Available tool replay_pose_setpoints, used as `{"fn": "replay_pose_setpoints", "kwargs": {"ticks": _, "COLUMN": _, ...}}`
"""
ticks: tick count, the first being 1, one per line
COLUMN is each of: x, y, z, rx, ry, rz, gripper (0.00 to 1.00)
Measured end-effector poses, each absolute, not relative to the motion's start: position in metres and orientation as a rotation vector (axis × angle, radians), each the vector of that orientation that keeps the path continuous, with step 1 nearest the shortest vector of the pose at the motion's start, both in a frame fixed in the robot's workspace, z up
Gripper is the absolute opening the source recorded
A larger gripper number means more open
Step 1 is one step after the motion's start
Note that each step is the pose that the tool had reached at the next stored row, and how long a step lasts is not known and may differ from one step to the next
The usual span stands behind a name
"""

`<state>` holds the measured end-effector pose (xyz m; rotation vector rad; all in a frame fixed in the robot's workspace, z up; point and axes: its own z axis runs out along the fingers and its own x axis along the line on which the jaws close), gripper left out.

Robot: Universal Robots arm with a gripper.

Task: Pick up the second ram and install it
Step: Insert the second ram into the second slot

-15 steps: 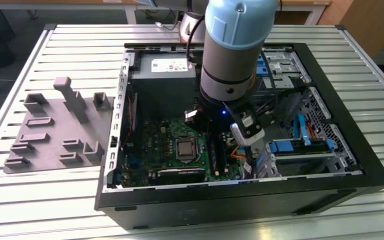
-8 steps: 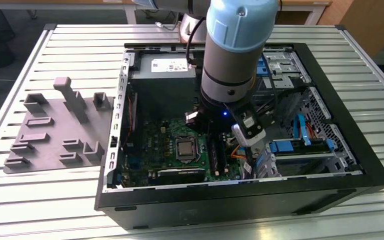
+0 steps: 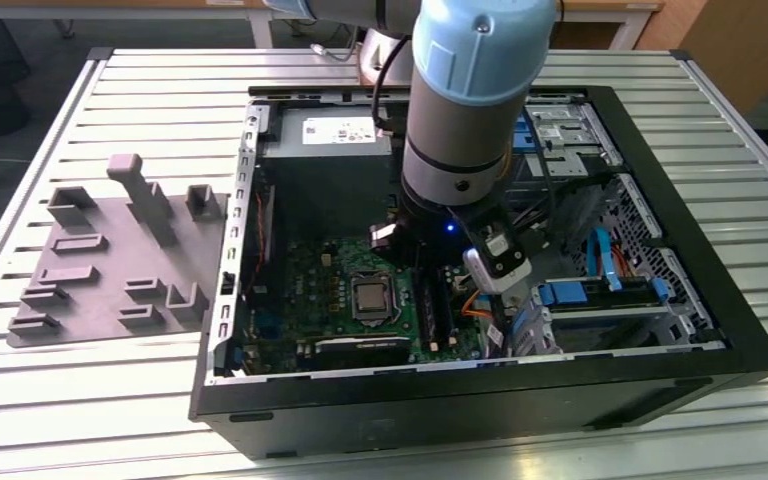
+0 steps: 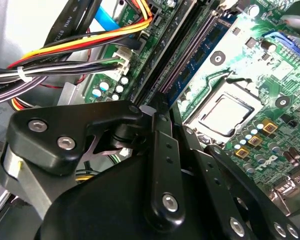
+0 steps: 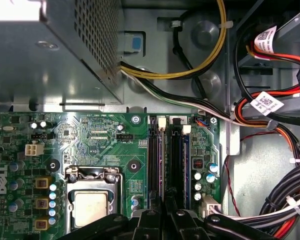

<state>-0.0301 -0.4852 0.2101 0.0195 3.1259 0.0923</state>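
Observation:
My gripper (image 3: 427, 288) reaches down inside the open computer case, over the memory slots on the green motherboard (image 5: 100, 140). The second ram (image 5: 161, 160), a thin bluish board seen edge-on, stands upright in a long black slot beside the processor socket (image 5: 92, 205). In the second wrist view the second ram (image 4: 190, 56) runs away from the fingertips along its slot. In both wrist views the gripper (image 5: 165, 212) (image 4: 170, 107) sits at the middle of the stick, its black fingers (image 5: 152, 217) closed tight on either side of it.
Another memory stick (image 5: 186, 160) stands in a neighbouring slot. Bundled cables (image 5: 270, 120) crowd the side away from the processor, and the metal power supply box (image 5: 55, 50) overhangs the board. Grey holder blocks (image 3: 104, 260) sit on the table at the exterior view's left, beside the case (image 3: 704, 300).

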Motion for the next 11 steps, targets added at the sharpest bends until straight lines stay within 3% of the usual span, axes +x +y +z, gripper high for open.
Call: {"fn": "replay_pose_setpoints", "kwargs": {"ticks": 11, "x": -0.0301, "y": -0.4852, "z": 0.2149, "rx": 0.02, "ry": 3.126, "rz": 0.093, "gripper": 0.14}}
